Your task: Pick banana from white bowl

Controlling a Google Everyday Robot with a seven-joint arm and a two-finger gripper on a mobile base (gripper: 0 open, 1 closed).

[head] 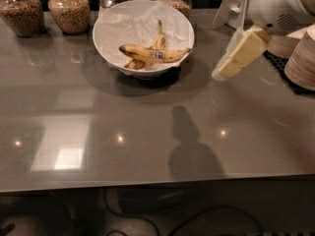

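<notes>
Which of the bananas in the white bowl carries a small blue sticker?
The longest banana, lying crosswise in front; the upright-stemmed banana behind has none. The gripper hovers to its right.

- The bowl (104, 21) stands on the table (98, 132), toward the back and left of the middle.
- The banana (152, 54) lies crosswise inside the bowl on the paper lining (128, 26). A second banana (159, 37) is behind it and its other end shows just in front.
- Jars (69, 11) stand in a row along the table's back edge, two left of the bowl and two behind it.
- The gripper (221, 73) hangs above the table, right of the bowl and apart from it.
- Stacked paper bowls (301, 58) sit at the right edge, to the right of the gripper.
</notes>
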